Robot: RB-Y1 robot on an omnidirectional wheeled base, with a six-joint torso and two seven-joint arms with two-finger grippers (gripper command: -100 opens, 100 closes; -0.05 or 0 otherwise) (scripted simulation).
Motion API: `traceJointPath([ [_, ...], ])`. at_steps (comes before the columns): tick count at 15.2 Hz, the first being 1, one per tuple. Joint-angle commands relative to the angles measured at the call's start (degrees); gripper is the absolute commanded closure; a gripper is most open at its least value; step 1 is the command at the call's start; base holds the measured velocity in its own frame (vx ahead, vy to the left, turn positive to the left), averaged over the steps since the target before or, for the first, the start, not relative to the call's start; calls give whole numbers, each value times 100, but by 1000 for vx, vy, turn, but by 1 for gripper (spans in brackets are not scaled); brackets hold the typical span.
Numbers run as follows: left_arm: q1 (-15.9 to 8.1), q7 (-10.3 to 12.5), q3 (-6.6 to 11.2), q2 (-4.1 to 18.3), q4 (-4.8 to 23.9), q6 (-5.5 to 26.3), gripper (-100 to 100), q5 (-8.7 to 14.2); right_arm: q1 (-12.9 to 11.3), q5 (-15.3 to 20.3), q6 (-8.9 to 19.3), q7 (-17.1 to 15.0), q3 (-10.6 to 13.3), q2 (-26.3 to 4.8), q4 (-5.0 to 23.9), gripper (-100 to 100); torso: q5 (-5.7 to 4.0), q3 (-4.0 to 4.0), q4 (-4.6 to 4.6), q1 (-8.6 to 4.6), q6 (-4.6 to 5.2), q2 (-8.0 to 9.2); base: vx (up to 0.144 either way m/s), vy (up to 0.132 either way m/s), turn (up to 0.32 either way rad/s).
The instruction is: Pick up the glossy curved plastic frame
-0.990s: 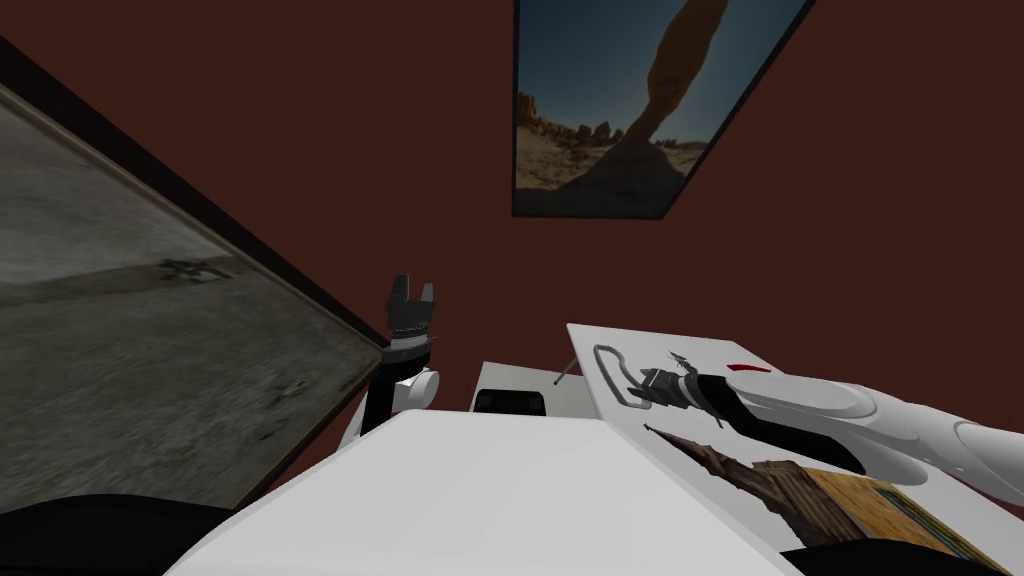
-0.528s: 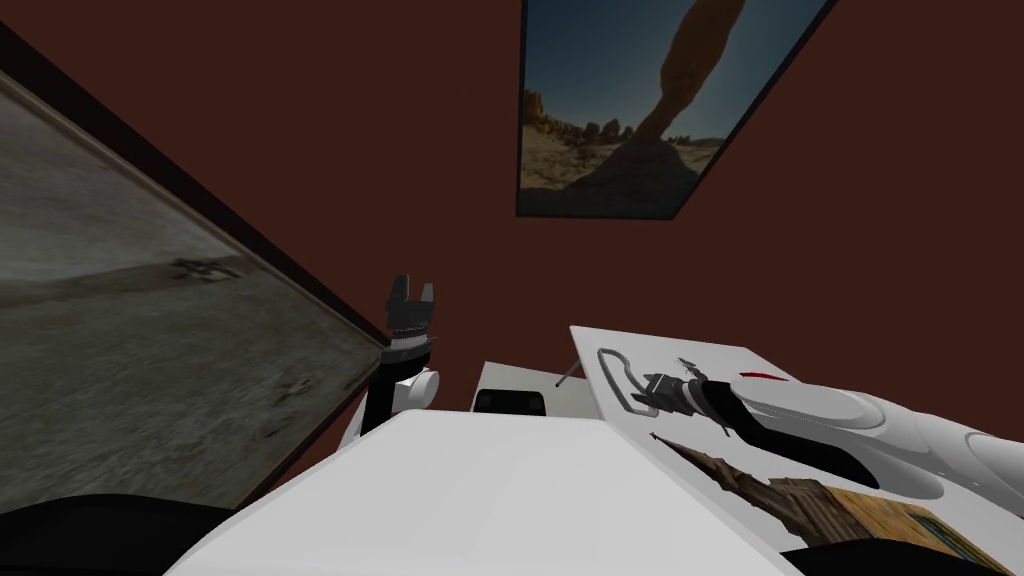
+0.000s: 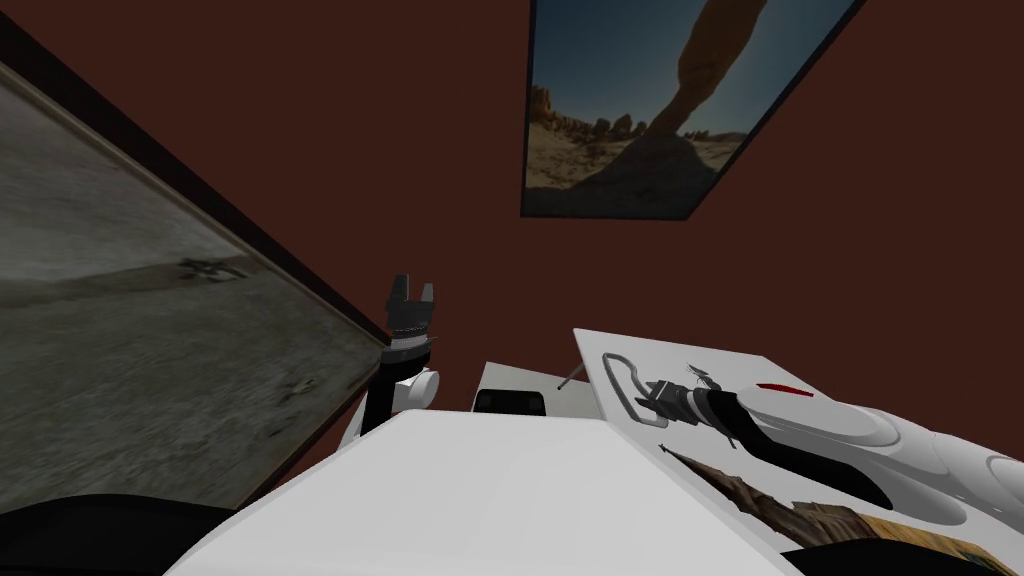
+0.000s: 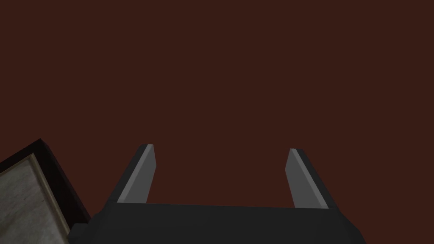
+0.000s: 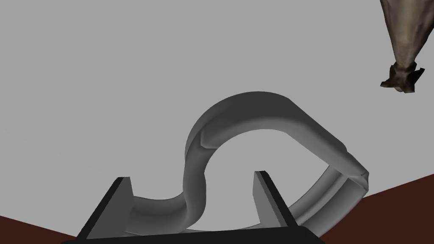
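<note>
right gripper (image 5: 191, 177) is straddling a bend of the grey frame (image 5: 254, 101), jaws wide, gripping nothing. closing squarely on that bend, then lifting straight, is looking best. frame is lying at my 2 o'clock near the table (image 5: 106, 84) edge, open room above. left gripper (image 4: 220, 148) is idling open, empty, at 11 o'clock.

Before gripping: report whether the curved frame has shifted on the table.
No. The curved frame keeps its place by the table corner; only my view shifted.

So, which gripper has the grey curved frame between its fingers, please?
The right gripper: its open fingers straddle the glossy grey curved frame; the left gripper is open and empty.
</note>
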Motion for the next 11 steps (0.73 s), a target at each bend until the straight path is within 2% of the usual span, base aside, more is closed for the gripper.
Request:
traceJointPath([
  [1,0,0,0,0,0,0,0,0,0,0,0,0,0,0,0,100,0,0,0,0,0,0,0,0,0],
  [4,0,0,0,0,0,0,0,0,1,-3,1,-5,1,2,1,100,0,2,1,-1,-3,3,0,0,0],
  [5,0,0,0,0,0,0,0,0,-41,-7,-48,-115,-56,-192,-66,100,0,2,1,-1,-4,4,-20,-8,-109],
  [8,0,0,0,0,0,0,0,0,-76,-56,-88,-224,-126,-426,-155,100,3,12,5,-1,0,20,-37,-9,-123],
  [11,0,0,0,0,0,0,0,0,-84,-69,-99,-252,-143,-485,-177,100,3,14,6,1,-5,23,-32,-8,-37],
])
